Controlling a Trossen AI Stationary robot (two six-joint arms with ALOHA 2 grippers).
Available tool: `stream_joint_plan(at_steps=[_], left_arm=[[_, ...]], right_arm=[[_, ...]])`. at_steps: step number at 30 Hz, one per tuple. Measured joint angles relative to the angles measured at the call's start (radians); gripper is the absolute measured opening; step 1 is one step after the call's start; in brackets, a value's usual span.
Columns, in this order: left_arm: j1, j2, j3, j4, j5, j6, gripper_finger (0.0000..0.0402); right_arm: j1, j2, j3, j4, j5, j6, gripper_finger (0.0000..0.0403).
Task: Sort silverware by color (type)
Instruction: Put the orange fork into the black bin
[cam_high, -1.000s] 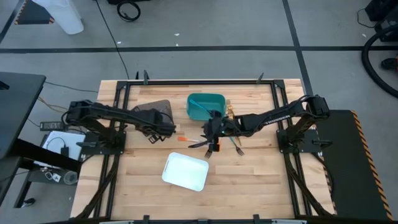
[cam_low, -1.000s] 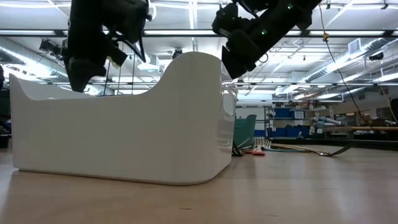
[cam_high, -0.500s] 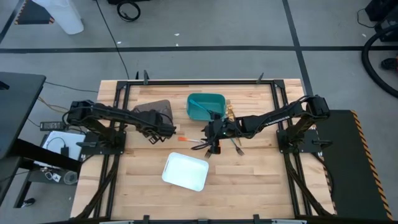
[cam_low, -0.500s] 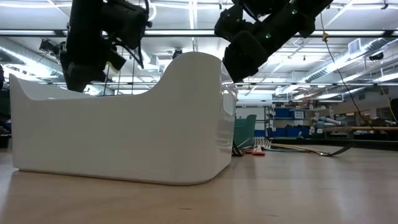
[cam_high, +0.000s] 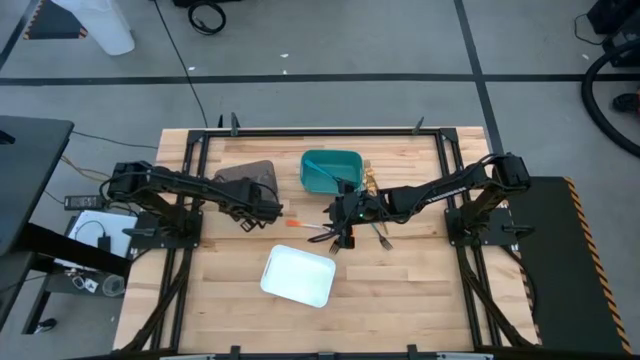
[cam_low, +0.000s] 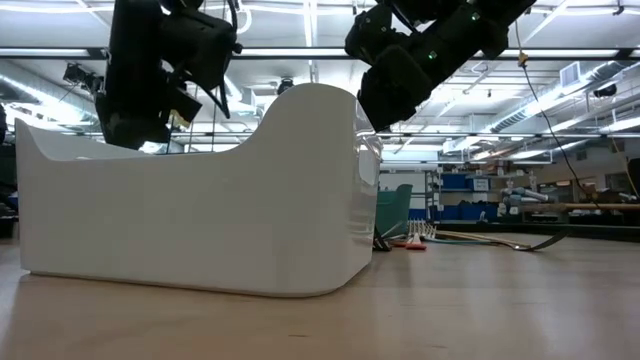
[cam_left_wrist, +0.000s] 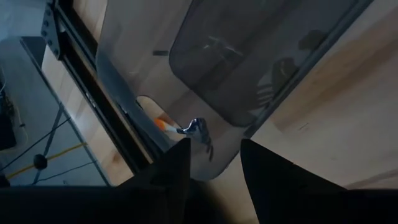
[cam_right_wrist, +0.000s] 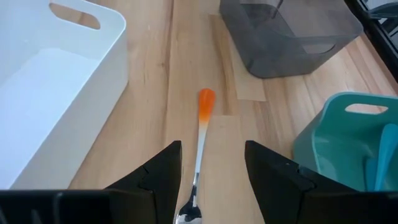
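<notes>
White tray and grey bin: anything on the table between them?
Yes. In the right wrist view an orange-handled utensil lies on bare wood between the white tray and the grey bin, touching neither, running out from between the right gripper fingers.

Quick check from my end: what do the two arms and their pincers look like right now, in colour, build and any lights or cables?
Both arms are black, slim and jointed, mounted on black frames at the table's side edges. The right arm shows a small green light near its wrist. The left pincer and right pincer each have two flat dark tapered fingers. Thin black cables can be made out on the arms.
</notes>
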Motion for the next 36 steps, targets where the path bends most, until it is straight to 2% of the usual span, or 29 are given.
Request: stream_joint_plan(at_steps=[6,11,20,30,36], left_arm=[[0.017,0.000,-0.067,0.013,0.001,-0.011,0.0131],[0.017,0.000,-0.072,0.072,-0.016,0.018,0.0106],[0.027,0.000,-0.072,0.084,-0.050,0.057,0.0011],[0.028,0.000,-0.037,0.082,-0.081,0.074,0.0008],[0.028,0.000,-0.032,0.170,-0.098,0.066,0.0010]], right_arm=[[0.003,0.000,0.000,0.003,0.000,0.000,0.0187],[0.004,0.000,0.000,0.014,0.000,-0.004,0.0187],[0.006,0.000,0.000,0.014,-0.004,-0.005,0.0187],[0.006,0.000,0.000,0.015,-0.005,-0.018,0.0187],[0.006,0.000,0.000,0.018,-0.006,-0.019,0.0187]])
